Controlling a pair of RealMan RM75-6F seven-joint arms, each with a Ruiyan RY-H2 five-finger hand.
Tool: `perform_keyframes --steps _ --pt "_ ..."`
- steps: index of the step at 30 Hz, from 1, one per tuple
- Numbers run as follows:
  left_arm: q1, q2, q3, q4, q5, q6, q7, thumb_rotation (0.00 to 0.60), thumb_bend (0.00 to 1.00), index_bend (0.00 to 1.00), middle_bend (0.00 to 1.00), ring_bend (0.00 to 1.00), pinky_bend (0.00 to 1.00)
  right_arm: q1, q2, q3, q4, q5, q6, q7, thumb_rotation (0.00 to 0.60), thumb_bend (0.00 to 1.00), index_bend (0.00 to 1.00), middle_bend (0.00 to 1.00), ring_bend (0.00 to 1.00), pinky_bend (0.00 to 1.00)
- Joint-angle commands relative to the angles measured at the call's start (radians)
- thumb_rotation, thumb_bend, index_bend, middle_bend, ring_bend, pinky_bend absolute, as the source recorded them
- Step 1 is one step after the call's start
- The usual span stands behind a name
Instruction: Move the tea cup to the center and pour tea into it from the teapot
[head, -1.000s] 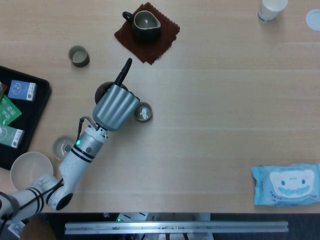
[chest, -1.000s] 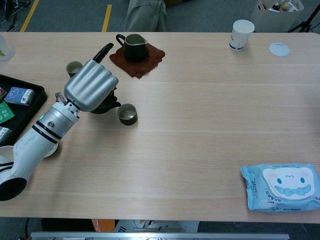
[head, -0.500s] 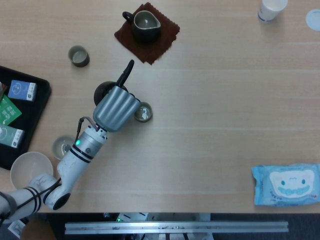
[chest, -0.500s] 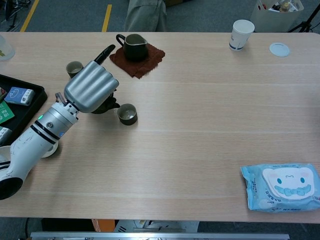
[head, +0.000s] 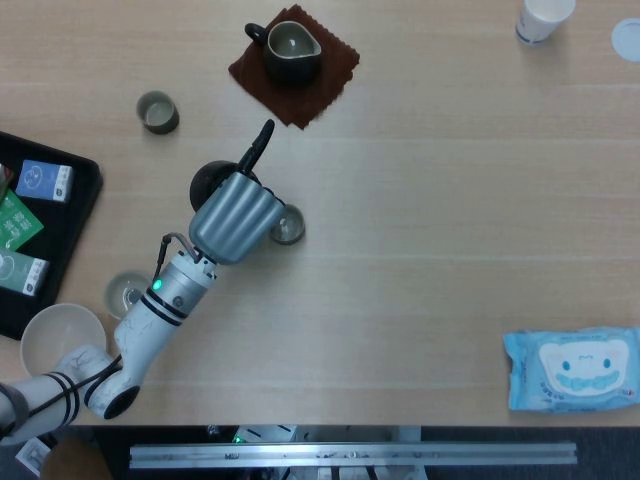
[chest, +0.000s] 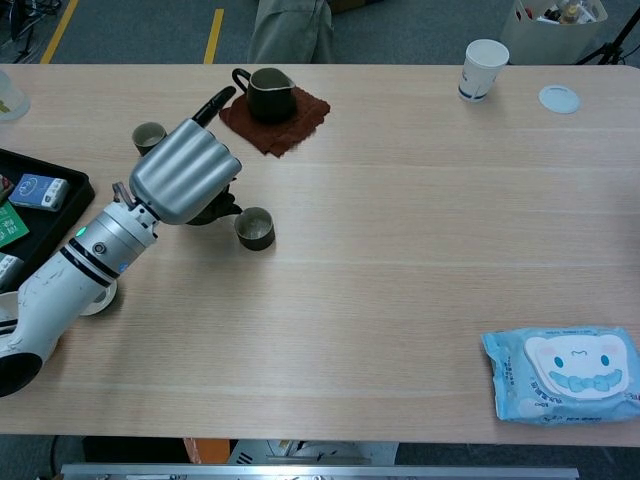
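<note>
**A:** What sits at the far left of the bench (head: 420, 300)?

**B:** A black tray (head: 85, 205) holding small packets, one blue and white, one green. Below it in the head view a pale bowl (head: 60, 340) stands near the bench edge, and a small clear glass dish (head: 127, 293) lies beside the arm's forearm.

**A:** And the left robot hand (head: 234, 216)?

**B:** It is over the dark teapot (head: 210, 180), silver back upward, fingers curled down around the pot. One dark finger (head: 258, 140) sticks out straight toward the far side. From the chest view the teapot (chest: 222, 205) shows only as a dark edge under the palm (chest: 185, 172), spout toward the cup. It looks like a grasp, though the contact itself is hidden.

**A:** Where is the tea cup?

**B:** The tea cup (head: 288, 225) stands just right of the hand, touching or almost touching the teapot's spout; I cannot tell which. It is left of the bench's middle. In the chest view it (chest: 254, 228) stands upright.

**A:** Anything else?

**B:** A second small cup (head: 158, 112) sits apart, beyond the hand. A dark pitcher (head: 290, 50) stands on a brown cloth (head: 300, 90). At the far right corner, a white paper cup (head: 545, 18) and a round lid (chest: 559, 98). Near the right front, a blue wet-wipes pack (head: 570, 368).

**A:** The right robot hand?

**B:** Neither view shows it.
</note>
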Motion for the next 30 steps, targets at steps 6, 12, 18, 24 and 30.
perform_keyframes --steps 6,12,18,24,30 --pt "-0.005 0.016 0.000 -0.017 0.007 -0.006 0.013 0.490 0.27 0.99 1.00 0.86 0.05 0.000 -0.001 0.003 0.000 -0.002 0.000 0.001 0.600 0.29 0.14 0.21 0.06 0.08" --pt "-0.007 0.026 -0.001 -0.026 0.010 -0.006 0.020 0.492 0.26 0.99 1.00 0.86 0.05 0.000 -0.001 0.004 -0.001 -0.002 -0.001 0.000 0.600 0.29 0.14 0.21 0.06 0.08" --pt "-0.007 0.036 -0.002 -0.034 0.013 -0.005 0.025 0.488 0.27 0.99 1.00 0.86 0.05 0.000 -0.001 0.006 -0.002 -0.005 0.001 -0.004 0.600 0.29 0.14 0.21 0.06 0.08" --pt "-0.009 0.045 -0.004 -0.044 0.017 -0.004 0.030 0.492 0.27 0.99 1.00 0.86 0.05 -0.002 -0.001 0.007 -0.003 -0.005 0.003 -0.006 0.600 0.29 0.14 0.21 0.06 0.08" --pt "-0.011 0.048 -0.007 -0.048 0.020 -0.003 0.034 0.492 0.27 0.99 1.00 0.86 0.05 -0.003 -0.001 0.009 -0.003 -0.006 0.008 -0.007 0.600 0.29 0.14 0.21 0.06 0.08"
